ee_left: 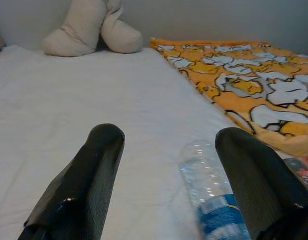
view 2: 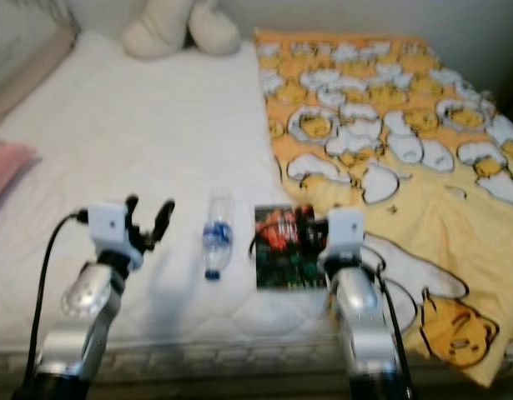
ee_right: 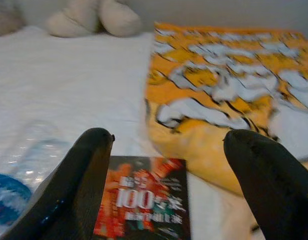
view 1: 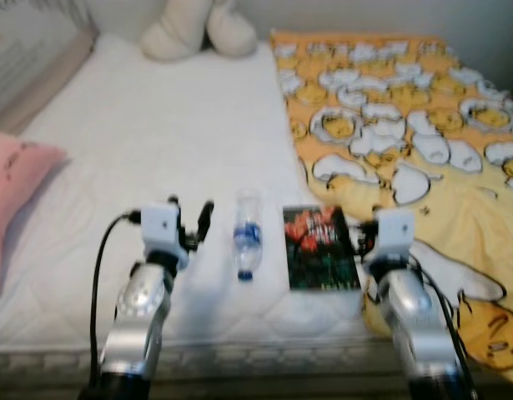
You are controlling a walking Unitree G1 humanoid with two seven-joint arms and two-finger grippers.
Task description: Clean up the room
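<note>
Nearest to me are my two silver arms, raised over the near edge of the bed. My left end effector (view 1: 192,218) hovers just left of the bottle with its two black fingers spread apart and nothing between them. My right end effector (ee_right: 169,175) is also spread wide and empty, poised over the near end of the book.

One clear plastic water bottle (view 1: 247,235) lies on its side on the white mattress (view 1: 156,150), its long axis running away from me toward the head of the bed, blue label around the middle and the capped end toward me. Just beside it on the right lies one book (view 1: 321,248), flat, dark cover with red print, long axis parallel to the bottle's; its far right corner touches the blanket's edge.

One yellow blanket (view 1: 406,117) with a white cartoon pattern covers the right part of the bed and hangs over the near edge. One cream plush toy (view 1: 198,29) sits at the head of the bed against the pale wall. One pink pillow (view 1: 14,192) lies at the left edge.
</note>
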